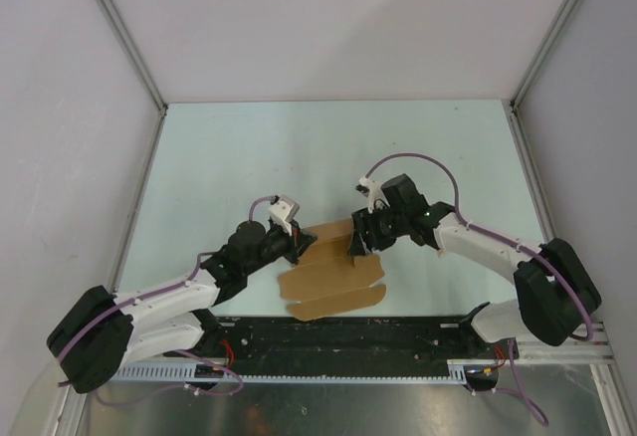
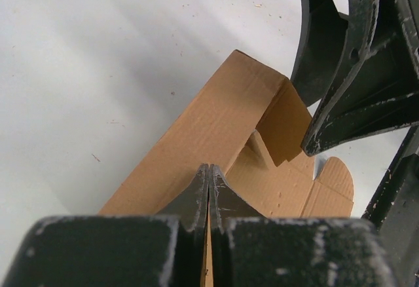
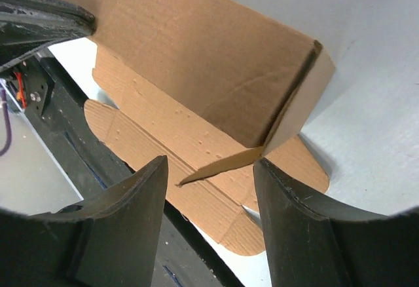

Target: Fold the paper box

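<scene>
The paper box lies on the table close to its near edge, between the two arms. It is a brown die-cut sheet, only partly folded. Its near part is flat on the table, with rounded flaps toward the near edge. Its far long panel stands raised, and a short end panel at the right end is turned in to form a corner with it.

The left arm reaches in from the left. In the left wrist view the left jaws are pressed together on the cardboard at its left end, with a thin brown edge showing between them.

The right arm comes in from the right and is bent down over the right end of the sheet. In the right wrist view the right jaws stand apart above the cardboard. A thin flap edge near the folded corner shows in the gap between them; whether either jaw touches it cannot be told.
</scene>
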Controlling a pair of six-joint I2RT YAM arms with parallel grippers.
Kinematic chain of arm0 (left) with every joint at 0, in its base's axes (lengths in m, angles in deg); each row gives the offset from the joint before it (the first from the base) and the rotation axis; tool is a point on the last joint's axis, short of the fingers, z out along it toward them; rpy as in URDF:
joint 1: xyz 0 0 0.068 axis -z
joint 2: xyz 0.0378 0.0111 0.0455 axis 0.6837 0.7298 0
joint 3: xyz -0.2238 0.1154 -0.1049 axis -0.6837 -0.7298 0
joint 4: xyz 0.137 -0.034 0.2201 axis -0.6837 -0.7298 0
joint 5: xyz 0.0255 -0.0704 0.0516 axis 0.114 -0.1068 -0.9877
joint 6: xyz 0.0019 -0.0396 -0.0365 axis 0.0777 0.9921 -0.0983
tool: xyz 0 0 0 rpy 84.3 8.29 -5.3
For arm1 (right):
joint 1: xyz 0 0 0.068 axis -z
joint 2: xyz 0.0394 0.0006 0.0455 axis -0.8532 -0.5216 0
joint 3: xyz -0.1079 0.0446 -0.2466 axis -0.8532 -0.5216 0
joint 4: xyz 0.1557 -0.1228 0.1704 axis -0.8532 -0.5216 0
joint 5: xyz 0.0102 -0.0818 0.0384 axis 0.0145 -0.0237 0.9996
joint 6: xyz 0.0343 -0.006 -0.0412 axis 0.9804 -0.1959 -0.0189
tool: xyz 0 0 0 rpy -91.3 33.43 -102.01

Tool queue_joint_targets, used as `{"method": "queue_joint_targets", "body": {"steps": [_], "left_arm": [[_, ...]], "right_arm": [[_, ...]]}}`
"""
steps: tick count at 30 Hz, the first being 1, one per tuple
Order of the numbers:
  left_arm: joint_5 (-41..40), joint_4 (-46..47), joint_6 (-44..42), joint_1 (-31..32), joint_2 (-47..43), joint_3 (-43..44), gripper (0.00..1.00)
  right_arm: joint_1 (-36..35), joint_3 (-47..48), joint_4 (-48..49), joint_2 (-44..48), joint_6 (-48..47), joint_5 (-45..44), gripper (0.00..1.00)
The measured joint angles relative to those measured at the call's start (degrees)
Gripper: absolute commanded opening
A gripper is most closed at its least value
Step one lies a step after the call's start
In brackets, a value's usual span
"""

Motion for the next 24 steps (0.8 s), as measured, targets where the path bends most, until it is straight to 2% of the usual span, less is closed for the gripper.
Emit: {"method": "queue_joint_targets", "body": {"steps": [7, 18, 24], "left_arm": [[0.00, 0.00, 0.00, 0.00, 0.00, 0.00, 0.00], [0.02, 0.00, 0.00, 0.00, 0.00, 0.00, 0.00], [0.02, 0.00, 0.00, 0.00, 0.00, 0.00, 0.00]], "right_arm": [[2.86, -3.06, 5.84, 2.16, 2.99, 3.06, 0.60], [3.06, -7.26, 16.39, 2.51, 8.22, 7.65, 0.60], [3.15, -7.56, 18.23, 3.21, 8.79, 8.00, 0.60]]}}
